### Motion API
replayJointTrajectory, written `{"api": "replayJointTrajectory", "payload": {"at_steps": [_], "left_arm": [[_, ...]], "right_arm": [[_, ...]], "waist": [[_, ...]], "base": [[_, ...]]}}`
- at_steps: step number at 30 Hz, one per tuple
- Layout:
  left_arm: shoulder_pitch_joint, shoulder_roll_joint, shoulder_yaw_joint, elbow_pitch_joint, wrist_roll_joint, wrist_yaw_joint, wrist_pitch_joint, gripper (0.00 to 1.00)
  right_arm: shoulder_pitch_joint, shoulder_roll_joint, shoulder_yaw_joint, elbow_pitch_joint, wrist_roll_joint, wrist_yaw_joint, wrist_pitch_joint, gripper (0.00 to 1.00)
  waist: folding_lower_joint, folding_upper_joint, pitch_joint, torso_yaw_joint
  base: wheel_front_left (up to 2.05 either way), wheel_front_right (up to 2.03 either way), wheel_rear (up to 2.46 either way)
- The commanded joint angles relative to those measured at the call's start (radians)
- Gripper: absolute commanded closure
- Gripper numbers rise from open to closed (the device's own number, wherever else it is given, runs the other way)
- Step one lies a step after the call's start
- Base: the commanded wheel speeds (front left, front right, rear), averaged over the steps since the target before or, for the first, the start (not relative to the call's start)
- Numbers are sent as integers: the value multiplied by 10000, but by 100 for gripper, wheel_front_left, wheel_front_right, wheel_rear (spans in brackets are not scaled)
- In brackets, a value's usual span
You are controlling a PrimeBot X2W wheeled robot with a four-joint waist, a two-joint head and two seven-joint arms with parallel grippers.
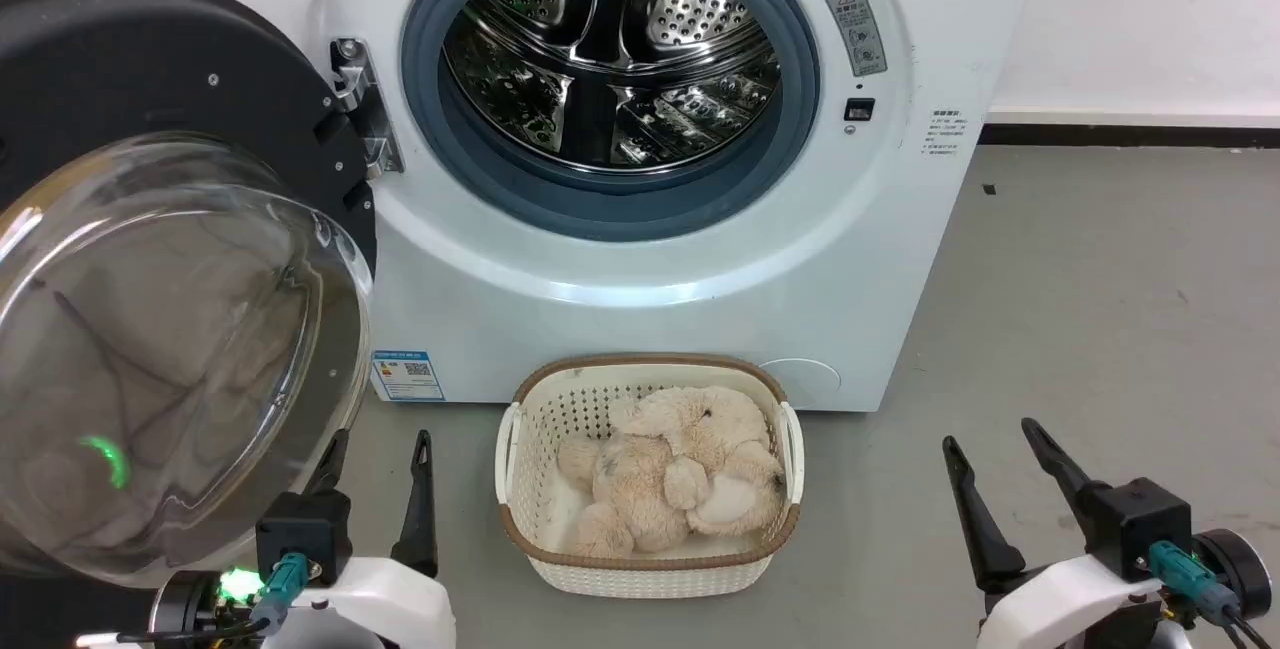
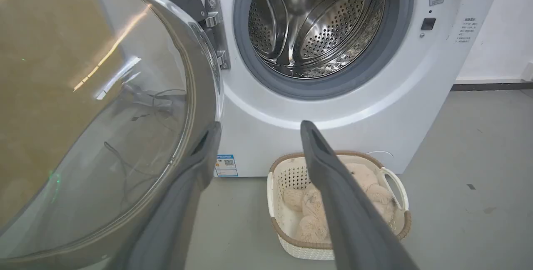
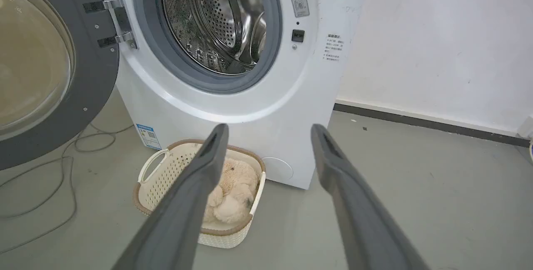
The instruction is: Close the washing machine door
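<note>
On grey floor (image 1: 1100,329), washing machine door (image 1: 150,229) is seen wide open beside the drum (image 1: 610,59) (unclosed); left gripper (image 1: 380,439), right gripper (image 1: 990,434) jaws apart.

Bright, even indoor light; soft shadows on floor (image 1: 1100,329). I see glare streaks on washing machine door (image 2: 104,95) glass, sparkle in drum (image 1: 610,59). Wrist views bow at edges; fingers (image 3: 362,220) sl. soft. Green LED (image 1: 238,584) blooms.
</note>
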Motion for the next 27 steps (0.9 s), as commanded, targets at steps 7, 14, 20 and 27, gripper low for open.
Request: {"api": "replayJointTrajectory", "payload": {"at_steps": [7,14,20,27], "left_arm": [[-12,0,-35,46,-103,45,-210,0],[-15,0,-51,77,-166,74,-356,0],[-17,0,-58,101,-205,89,-461,0],[-14,0,-59,133,-268,118,-628,0]], "right_arm": [[-2,5,-21,46,148,1,-204,0],[8,8,-3,55,255,1,-350,0],[9,10,19,66,337,1,-455,0],[20,14,80,107,457,2,-622,0]], "waist": [[0,0,7,54],[0,0,9,216],[0,0,12,411],[0,0,-6,863]], "base": [[0,0,0],[0,0,0],[0,0,0],[0,0,0]]}}
